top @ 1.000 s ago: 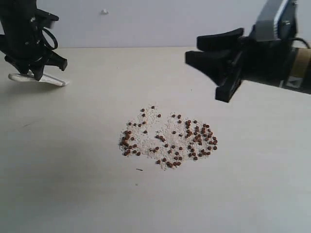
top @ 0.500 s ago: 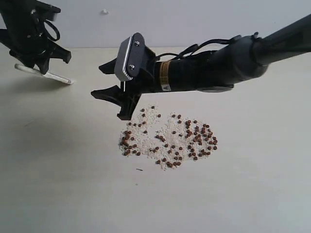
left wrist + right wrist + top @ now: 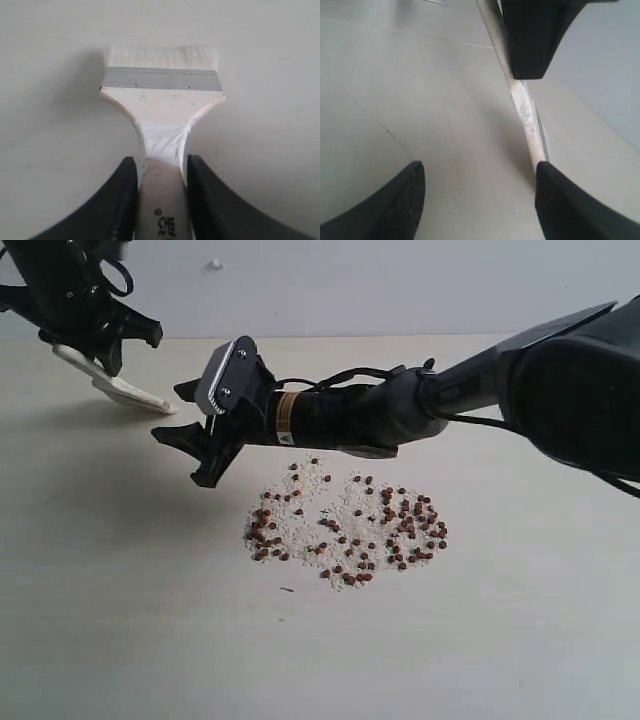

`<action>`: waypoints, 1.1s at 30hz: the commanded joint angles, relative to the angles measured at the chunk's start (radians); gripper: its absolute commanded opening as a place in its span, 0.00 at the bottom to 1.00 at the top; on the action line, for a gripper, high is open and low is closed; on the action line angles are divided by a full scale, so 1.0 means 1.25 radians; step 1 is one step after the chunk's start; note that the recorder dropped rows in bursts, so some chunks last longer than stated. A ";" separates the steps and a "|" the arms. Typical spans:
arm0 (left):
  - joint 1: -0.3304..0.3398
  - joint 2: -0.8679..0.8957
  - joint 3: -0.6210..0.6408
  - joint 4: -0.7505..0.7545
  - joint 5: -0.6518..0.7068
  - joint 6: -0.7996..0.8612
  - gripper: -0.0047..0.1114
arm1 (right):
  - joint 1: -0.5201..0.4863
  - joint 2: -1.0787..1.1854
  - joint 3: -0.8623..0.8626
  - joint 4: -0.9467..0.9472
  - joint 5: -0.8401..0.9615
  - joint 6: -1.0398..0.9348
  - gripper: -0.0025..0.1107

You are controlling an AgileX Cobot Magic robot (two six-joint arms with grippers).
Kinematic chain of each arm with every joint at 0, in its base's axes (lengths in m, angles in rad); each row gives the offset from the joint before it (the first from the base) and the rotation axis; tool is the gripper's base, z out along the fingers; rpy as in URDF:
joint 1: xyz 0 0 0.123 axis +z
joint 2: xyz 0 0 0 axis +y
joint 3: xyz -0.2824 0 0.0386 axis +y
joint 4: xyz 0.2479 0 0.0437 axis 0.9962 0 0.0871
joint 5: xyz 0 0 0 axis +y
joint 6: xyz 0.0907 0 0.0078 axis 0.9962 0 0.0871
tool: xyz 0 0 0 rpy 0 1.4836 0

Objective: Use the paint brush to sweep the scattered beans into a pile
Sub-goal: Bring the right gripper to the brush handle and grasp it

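Pale bench (image 3: 120, 640) before a grey wall (image 3: 400, 280). The beans (image 3: 345, 525) lie in a loose patch mid-bench, mixed with whitish grains. The left end effector (image 3: 92, 340), at far left and partly cut off by the frame's top, is clamped on the brush (image 3: 120, 388) handle. The handle's end is hidden, and bristle contact with the bench is unclear. The right end effector (image 3: 190, 435), jaws spread wide and empty, hovers between brush and beans.

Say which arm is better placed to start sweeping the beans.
Left, most likely: the left gripper grips the paint brush by its handle, while the right gripper is open and empty.
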 commanded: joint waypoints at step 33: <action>0.001 -0.010 -0.007 -0.230 0.000 0.102 0.04 | 0.042 0.137 -0.205 0.211 0.014 0.014 0.50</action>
